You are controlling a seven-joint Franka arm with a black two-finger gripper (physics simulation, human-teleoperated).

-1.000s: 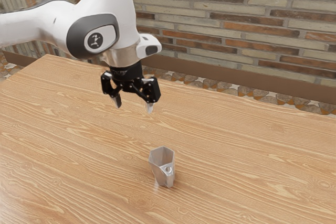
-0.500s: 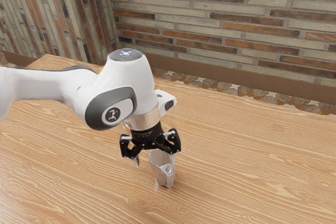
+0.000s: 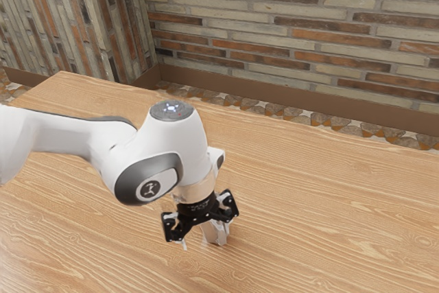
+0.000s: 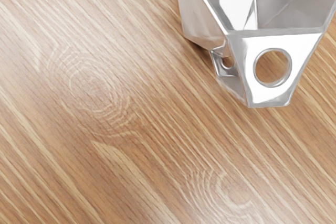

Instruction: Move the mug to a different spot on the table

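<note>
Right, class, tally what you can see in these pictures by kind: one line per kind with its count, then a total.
mug: 1
table: 1
robot arm: 1
Total: 3

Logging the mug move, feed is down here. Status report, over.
Gripper open, low at the mug. Mug upright on the table, not gripped. No obstacle seen around it.
</note>
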